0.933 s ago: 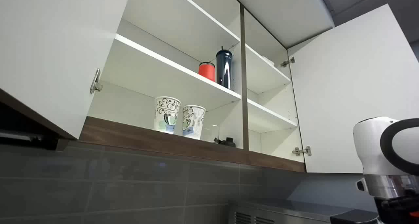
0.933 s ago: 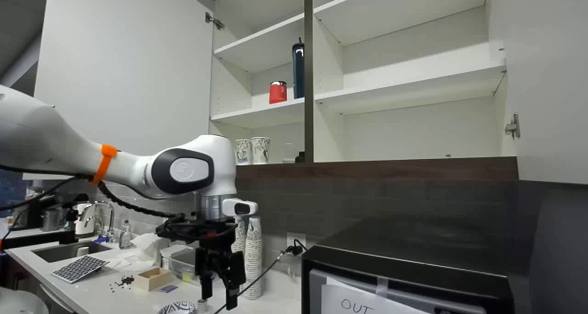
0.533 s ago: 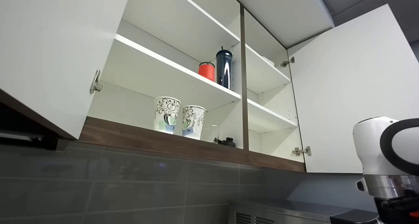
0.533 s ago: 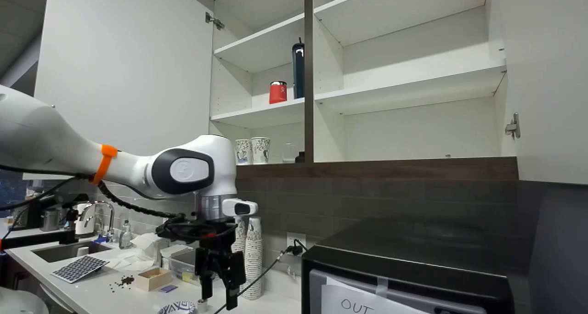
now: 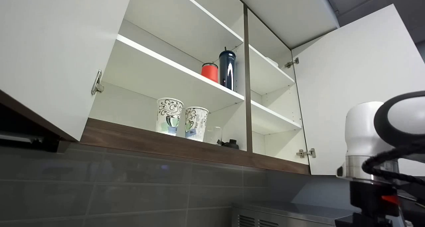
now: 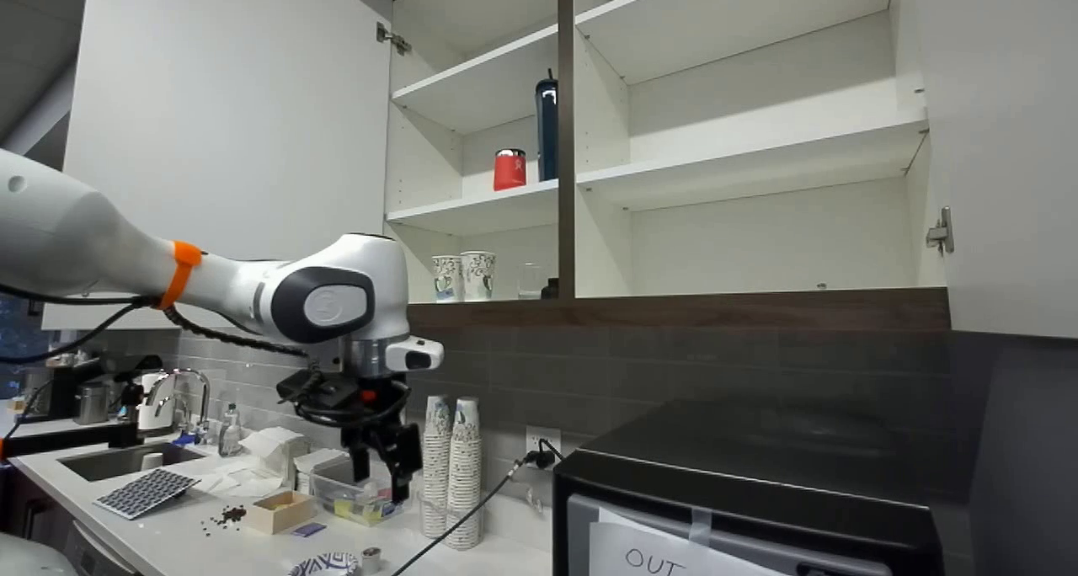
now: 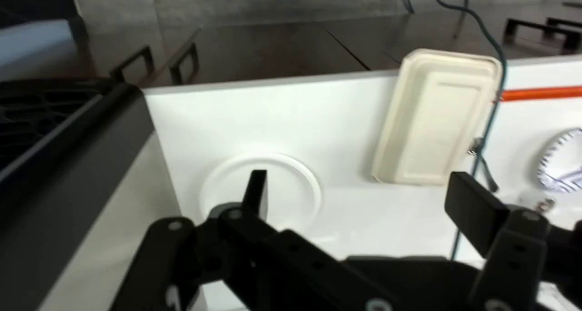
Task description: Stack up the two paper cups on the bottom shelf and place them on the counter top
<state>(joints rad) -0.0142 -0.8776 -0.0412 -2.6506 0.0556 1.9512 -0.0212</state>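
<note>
Cups (image 5: 169, 116) of white paper, two of them, patterned with dark scrollwork, are standing upright on the bottom shelf (image 5: 166, 144) of a wall cabinet (image 5: 246, 81), just beside each other and close to its brown front edge. Both are pointing rim-up, their long axes running vertically and their walls narrowing toward the base, while the printed emblems are facing outward. Alongside the pair in an exterior view, a clear glass (image 5: 214, 135) and a black object (image 5: 231, 144) are sharing the shelf. One level higher, a red cup (image 5: 210, 72) is standing beside a tall dark bottle (image 5: 227, 69). Well apart from the pair, and lower down, the gripper (image 6: 381, 483) is hanging over the white counter (image 6: 236, 555) in an exterior view, its fingers (image 7: 473, 206) pointing downward and standing wide apart. Near it in that view, tall stacks of nested cups (image 6: 465, 483) are rising from the counter. In the wrist view, a round white disc (image 7: 291, 193) and a pale rectangular tray (image 7: 439, 129) are lying below the gripper, the tray's long axis running slightly aslant toward the counter's edge.
</note>
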